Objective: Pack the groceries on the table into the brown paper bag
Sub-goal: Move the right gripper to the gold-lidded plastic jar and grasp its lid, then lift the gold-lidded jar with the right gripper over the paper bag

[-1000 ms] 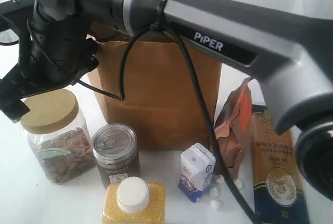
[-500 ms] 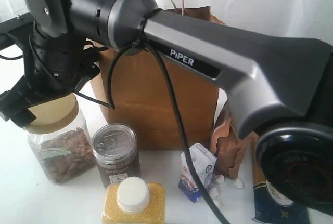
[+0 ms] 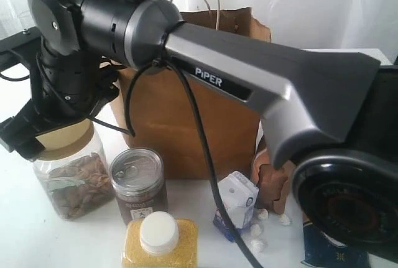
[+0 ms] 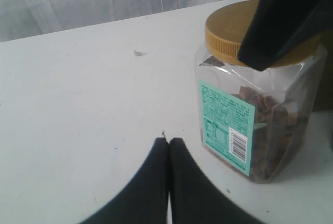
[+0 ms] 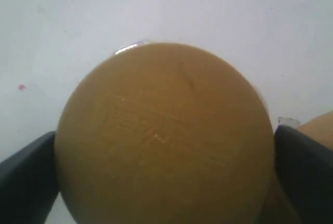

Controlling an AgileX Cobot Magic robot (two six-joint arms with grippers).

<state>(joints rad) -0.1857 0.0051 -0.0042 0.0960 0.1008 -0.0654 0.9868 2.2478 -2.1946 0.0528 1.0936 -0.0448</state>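
The clear gold-lidded jar (image 3: 65,178) is parked on the white table (image 3: 25,237), just beside the dark pull-tab can (image 3: 138,184), with the brown paper bag (image 3: 186,119) stood behind them. Its lid is straddled by the right gripper (image 5: 164,135), fingers spread wide either side; actual contact can't be made out. The left gripper (image 4: 167,146) is pinched closed on nothing, held well above the table.

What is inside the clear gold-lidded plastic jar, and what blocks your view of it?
Brown, chip-like pieces fill much of the clear gold-lidded plastic jar. Its teal paper label hides those behind it.
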